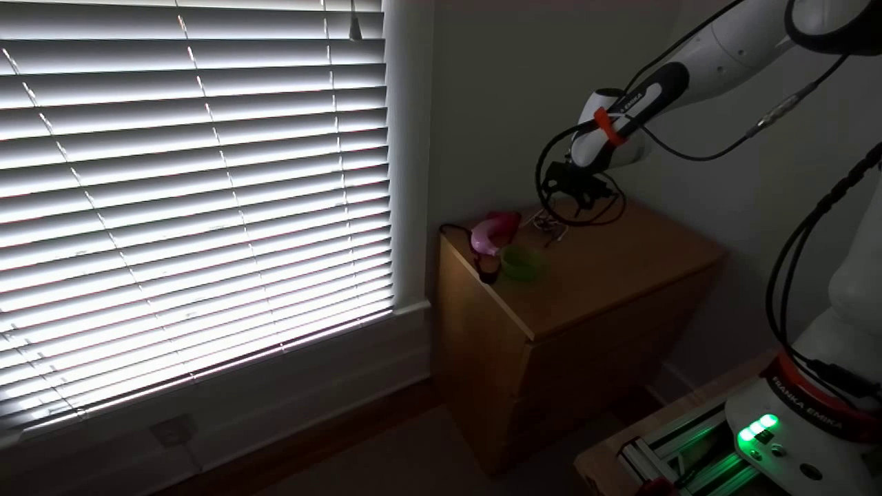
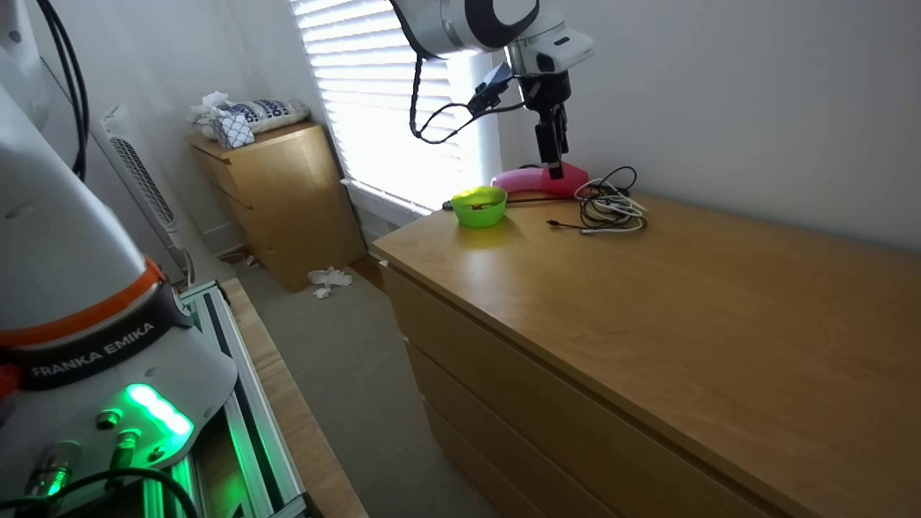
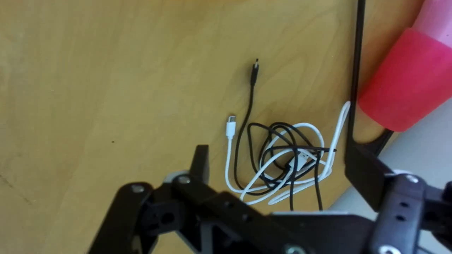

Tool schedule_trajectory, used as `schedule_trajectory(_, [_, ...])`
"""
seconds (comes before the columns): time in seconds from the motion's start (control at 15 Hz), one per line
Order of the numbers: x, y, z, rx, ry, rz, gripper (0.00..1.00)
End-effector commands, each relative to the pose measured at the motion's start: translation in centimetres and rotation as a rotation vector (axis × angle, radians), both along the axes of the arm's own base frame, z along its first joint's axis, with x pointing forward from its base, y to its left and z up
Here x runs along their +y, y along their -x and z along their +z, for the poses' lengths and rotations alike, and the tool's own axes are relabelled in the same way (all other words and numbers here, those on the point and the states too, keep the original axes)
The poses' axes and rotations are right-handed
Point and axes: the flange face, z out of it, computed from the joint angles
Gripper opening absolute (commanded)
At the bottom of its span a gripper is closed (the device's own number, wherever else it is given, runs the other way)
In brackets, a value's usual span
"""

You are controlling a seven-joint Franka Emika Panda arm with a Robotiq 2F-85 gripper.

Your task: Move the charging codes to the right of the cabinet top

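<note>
The charging codes are a loose tangle of thin black and white cables (image 3: 298, 160) on the light wooden cabinet top (image 3: 106, 88). They also show in both exterior views (image 1: 549, 224) (image 2: 611, 208), toward the back of the cabinet top (image 1: 620, 255) (image 2: 683, 324). My gripper (image 3: 282, 167) is open and empty, its fingers wide apart. In the wrist view the tangle lies between the fingers; its lower end runs behind the gripper body. In an exterior view the gripper (image 2: 554, 169) hangs above the top, pointing down, apart from the cables. The gripper (image 1: 586, 200) is dark and unclear in an exterior view.
A pink-red rounded object (image 2: 565, 180) lies right beside the cables; it also shows in the wrist view (image 3: 406, 81). Its black cord (image 3: 356, 63) runs close to the tangle. A green bowl (image 2: 481, 208) stands near the cabinet's window-side edge. A wall (image 2: 755, 108) rises behind the cabinet.
</note>
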Motion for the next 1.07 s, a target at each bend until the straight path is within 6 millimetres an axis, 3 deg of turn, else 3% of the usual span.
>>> schedule_trajectory(0.0, [0.0, -3.2, -2.1, -0.048, -0.037, -0.001, 0.7])
schedule_trajectory(0.27, [0.3, -6.1, -3.7, -0.124, -0.05, 0.014, 0.45])
schedule_trajectory(0.8, [0.3, -8.7, -6.4, -0.149, -0.054, 0.033, 0.51])
schedule_trajectory(0.87, [0.2, -8.9, -6.6, -0.151, -0.053, 0.031, 0.43])
schedule_trajectory(1.0, [0.0, -9.4, -7.0, -0.154, -0.048, 0.032, 0.42])
